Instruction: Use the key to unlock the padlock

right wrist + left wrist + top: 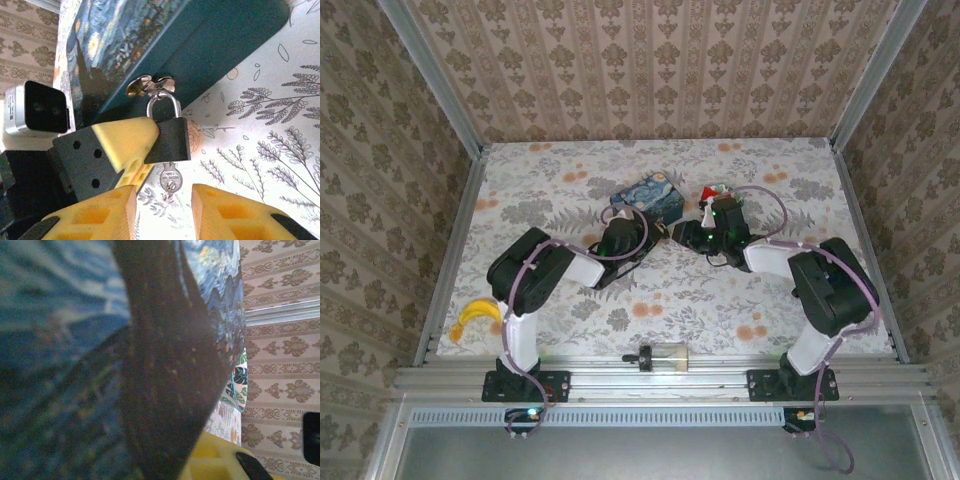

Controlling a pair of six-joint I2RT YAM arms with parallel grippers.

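- The left gripper (142, 140), at the front wall of the blue box (210, 45), is pressed together, pinching the padlock's left edge.
- The padlock (170, 140) hangs by its shackle from the hasp (150, 86) on the box's front.
- The key (169, 180) sticks out of the padlock's underside, just below the box.
- The right gripper (162, 212) stands spread, one finger on each side of the key, touching neither key nor box.

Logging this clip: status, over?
Left gripper shut on padlock. Right gripper open, clear of key. Key seated, shackle closed through blue box hasp. Nothing blocking.
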